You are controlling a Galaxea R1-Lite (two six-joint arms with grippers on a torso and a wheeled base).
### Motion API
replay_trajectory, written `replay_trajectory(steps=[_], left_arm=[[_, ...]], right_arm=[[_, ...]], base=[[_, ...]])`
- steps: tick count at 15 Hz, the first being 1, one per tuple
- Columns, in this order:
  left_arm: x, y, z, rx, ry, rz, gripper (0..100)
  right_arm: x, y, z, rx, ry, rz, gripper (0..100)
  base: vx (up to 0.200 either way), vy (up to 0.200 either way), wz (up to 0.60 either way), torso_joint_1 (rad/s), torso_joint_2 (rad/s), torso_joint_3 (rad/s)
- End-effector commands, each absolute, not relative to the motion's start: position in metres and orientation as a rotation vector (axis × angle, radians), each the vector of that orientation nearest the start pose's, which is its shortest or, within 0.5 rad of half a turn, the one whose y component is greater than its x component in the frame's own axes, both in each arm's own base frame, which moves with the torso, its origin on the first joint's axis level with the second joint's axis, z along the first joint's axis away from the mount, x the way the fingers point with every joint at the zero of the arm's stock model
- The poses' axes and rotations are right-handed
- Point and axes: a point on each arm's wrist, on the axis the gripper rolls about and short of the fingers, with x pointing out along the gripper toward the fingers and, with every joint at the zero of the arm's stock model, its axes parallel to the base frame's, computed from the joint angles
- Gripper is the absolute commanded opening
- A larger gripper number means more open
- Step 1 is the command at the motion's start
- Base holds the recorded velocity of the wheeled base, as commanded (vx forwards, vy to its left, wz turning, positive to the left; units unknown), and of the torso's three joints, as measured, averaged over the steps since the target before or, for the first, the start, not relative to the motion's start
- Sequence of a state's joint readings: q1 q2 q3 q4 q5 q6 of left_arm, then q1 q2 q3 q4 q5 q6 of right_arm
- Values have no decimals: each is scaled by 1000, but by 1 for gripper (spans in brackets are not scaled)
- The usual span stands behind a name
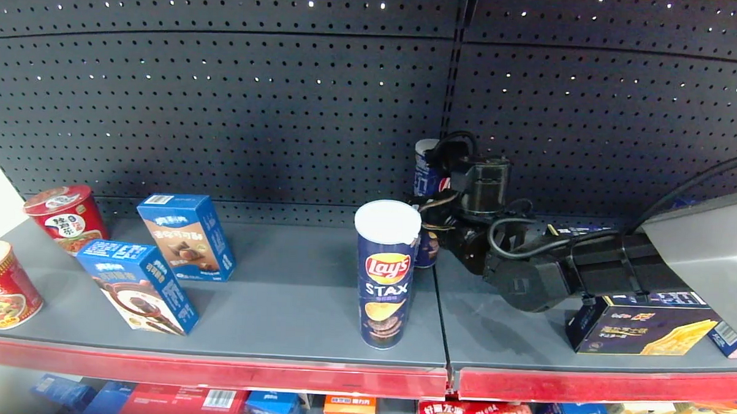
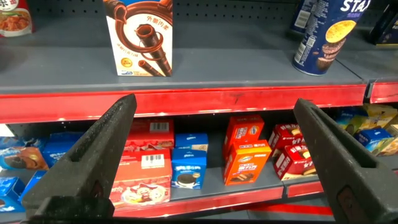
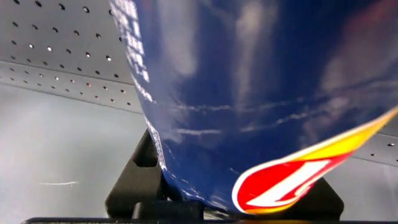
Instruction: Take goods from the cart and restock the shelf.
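Observation:
A tall blue chips can [image 1: 386, 275] with a white lid stands upright near the front edge of the grey shelf [image 1: 280, 290]; the left wrist view has it too [image 2: 320, 37]. Behind it, close to the pegboard, stands a second blue chips can [image 1: 425, 178]. My right gripper [image 1: 436, 225] comes in from the right and is shut on this can, whose blue wall sits right against the right wrist camera [image 3: 249, 93]. My left gripper [image 2: 214, 168] hangs open in front of the shelf's red edge strip, nothing between its fingers [image 2: 93, 162].
Two blue biscuit boxes [image 1: 186, 237] [image 1: 137, 286] and two red noodle cups [image 1: 66, 218] [image 1: 1, 286] stand on the shelf's left part. A dark flat box [image 1: 643, 330] lies under my right arm. The lower shelf holds several boxes [image 2: 249, 149].

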State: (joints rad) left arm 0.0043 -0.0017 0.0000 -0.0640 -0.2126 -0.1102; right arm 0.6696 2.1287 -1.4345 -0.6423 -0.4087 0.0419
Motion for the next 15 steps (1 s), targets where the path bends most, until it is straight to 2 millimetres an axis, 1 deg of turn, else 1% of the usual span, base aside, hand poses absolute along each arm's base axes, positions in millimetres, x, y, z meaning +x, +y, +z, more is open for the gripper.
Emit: replay_trajectory(steps=[1, 7, 12, 15], left_arm=[[-23, -5, 82, -103, -53, -212, 100], [-23, -5, 82, -106, -52, -210, 100], [-23, -5, 82, -108, -52, -209, 100], [-23, -5, 82, -108, -52, -209, 100]], right_arm=[[348, 272, 196, 18, 45, 258, 0], [344, 278, 193, 18, 42, 223, 0], [347, 279, 186, 10, 56, 217, 0], [349, 276, 185, 8, 57, 210, 0]], base=[[0, 0, 0, 0, 0, 0], [0, 0, 0, 0, 0, 0], [0, 0, 0, 0, 0, 0], [0, 0, 0, 0, 0, 0]])
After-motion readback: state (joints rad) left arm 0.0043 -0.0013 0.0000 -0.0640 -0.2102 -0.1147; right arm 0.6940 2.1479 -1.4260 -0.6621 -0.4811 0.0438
